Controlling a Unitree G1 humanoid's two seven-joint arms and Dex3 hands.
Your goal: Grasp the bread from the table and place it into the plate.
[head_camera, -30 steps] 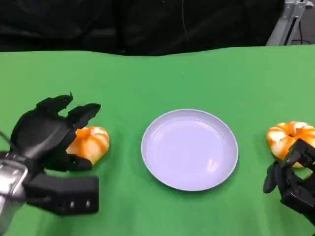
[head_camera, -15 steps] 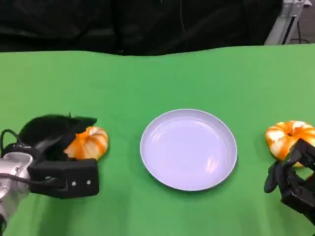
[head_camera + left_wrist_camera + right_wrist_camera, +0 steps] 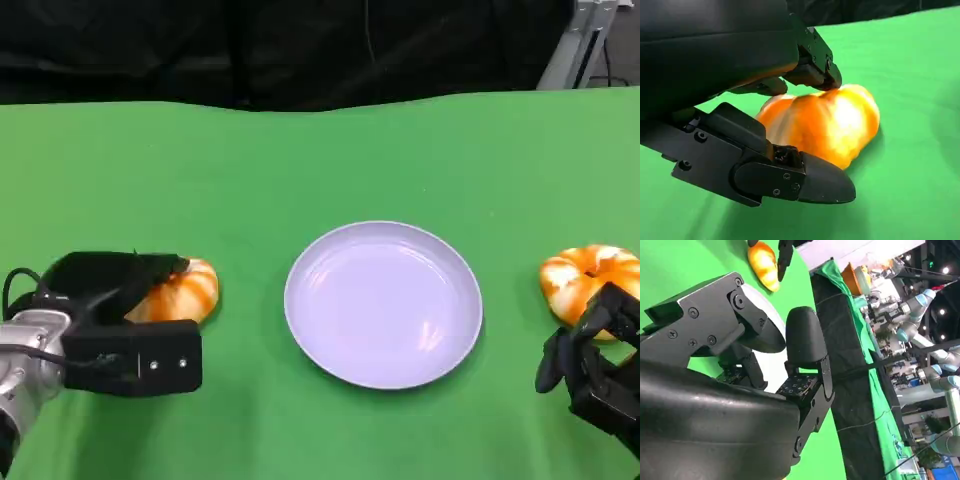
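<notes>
Left hand (image 3: 105,300) has sunk lower, fingers still open round bread (image 3: 178,292); right hand (image 3: 590,365) loosely curled, unmoved

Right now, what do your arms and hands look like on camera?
Both forearms are silver; a thin black cable loops by the left wrist. The left hand and right hand are matte black, blocky, with visible screws. Fingertips are smooth and rounded.
</notes>
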